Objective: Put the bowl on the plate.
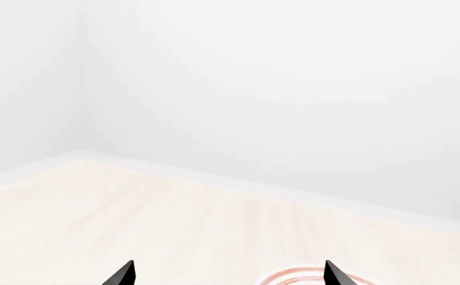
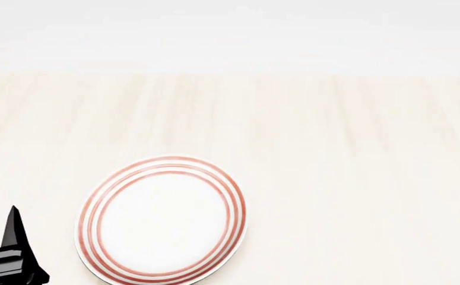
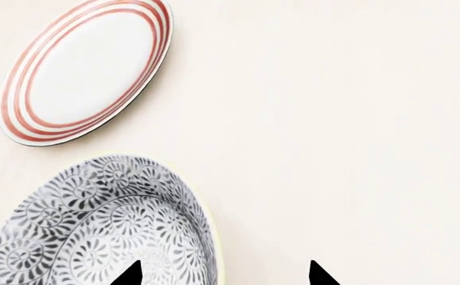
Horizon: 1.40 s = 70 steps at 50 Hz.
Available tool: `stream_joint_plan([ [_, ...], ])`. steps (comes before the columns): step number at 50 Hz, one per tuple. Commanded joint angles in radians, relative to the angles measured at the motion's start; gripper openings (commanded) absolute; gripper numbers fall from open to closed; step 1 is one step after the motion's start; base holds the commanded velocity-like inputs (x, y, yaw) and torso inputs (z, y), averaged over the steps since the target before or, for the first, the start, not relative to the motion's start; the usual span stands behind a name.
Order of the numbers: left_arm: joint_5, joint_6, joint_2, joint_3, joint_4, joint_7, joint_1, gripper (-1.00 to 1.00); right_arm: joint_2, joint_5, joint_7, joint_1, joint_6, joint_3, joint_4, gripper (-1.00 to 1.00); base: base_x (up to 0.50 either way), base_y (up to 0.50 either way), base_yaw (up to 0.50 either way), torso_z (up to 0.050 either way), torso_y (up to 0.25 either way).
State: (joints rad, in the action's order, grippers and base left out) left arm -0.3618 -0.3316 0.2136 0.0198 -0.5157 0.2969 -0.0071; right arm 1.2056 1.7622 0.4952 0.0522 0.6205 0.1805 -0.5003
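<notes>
Currently the shallow round white ceramic plate (image 2: 161, 220) with 3 red rings lies empty near the pale wooden desk's (image 2: 333, 148) near edge. Beside it, not touching, sits the deep grey-black floral ceramic bowl (image 3: 95, 228). The right gripper (image 3: 223, 274) hangs spread wide, one fingertip over the bowl's inside, gripping nothing. The left gripper (image 1: 228, 274) is likewise spread, empty, near the plate.

We see very little of the robot's body. In the head view our left tool (image 2: 12, 252) shows as a glossy black tapered finger with a stepped, ridged base catching grey highlights. In each wrist view only two matte black, sharply pointed fingertips (image 1: 123, 274) appear, plain triangles without markings, screws or cables; the right tool (image 3: 223, 274) looks identical.
</notes>
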Motion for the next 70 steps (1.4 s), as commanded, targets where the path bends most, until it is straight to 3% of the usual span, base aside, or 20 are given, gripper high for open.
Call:
stream_joint_plan([
  [1,-0.010,0.009,0.009,-0.001,-0.004,0.004,0.007,1.00,-0.094,-0.076,-0.044,0.110,0.106,0.127,0.067,1.00,0.00,0.00,0.00,0.000,0.000],
  [13,-0.020,0.011,0.015,-0.001,-0.011,0.011,0.011,1.00,-0.109,-0.111,-0.066,0.129,0.134,0.153,0.070,1.00,0.00,0.00,0.00,0.000,0.000],
  [14,-0.022,0.009,0.016,0.001,-0.012,0.012,0.010,1.00,-0.110,-0.114,-0.068,0.132,0.136,0.155,0.072,-1.00,0.00,0.00,0.00,0.000,0.000],
  [37,-0.045,0.006,0.027,-0.001,-0.028,0.023,0.012,1.00,-0.116,-0.147,-0.082,0.112,0.112,0.151,0.087,-1.00,0.00,0.00,0.00,0.000,0.000],
  [44,-0.052,0.006,0.030,0.000,-0.029,0.026,0.011,1.00,-0.094,-0.260,-0.149,0.065,-0.068,0.011,-0.072,-1.00,0.00,0.00,0.00,0.000,0.000],
  [56,-0.064,0.002,0.038,0.002,-0.037,0.032,0.008,1.00,-0.172,-0.321,-0.172,0.269,-0.066,0.018,-0.199,-1.00,0.00,0.00,0.00,0.000,0.000],
  [70,-0.078,0.001,0.045,0.007,-0.047,0.040,0.011,1.00,-0.328,-0.361,-0.214,0.497,-0.025,0.096,-0.056,-1.00,0.00,0.00,0.00,0.000,0.000],
])
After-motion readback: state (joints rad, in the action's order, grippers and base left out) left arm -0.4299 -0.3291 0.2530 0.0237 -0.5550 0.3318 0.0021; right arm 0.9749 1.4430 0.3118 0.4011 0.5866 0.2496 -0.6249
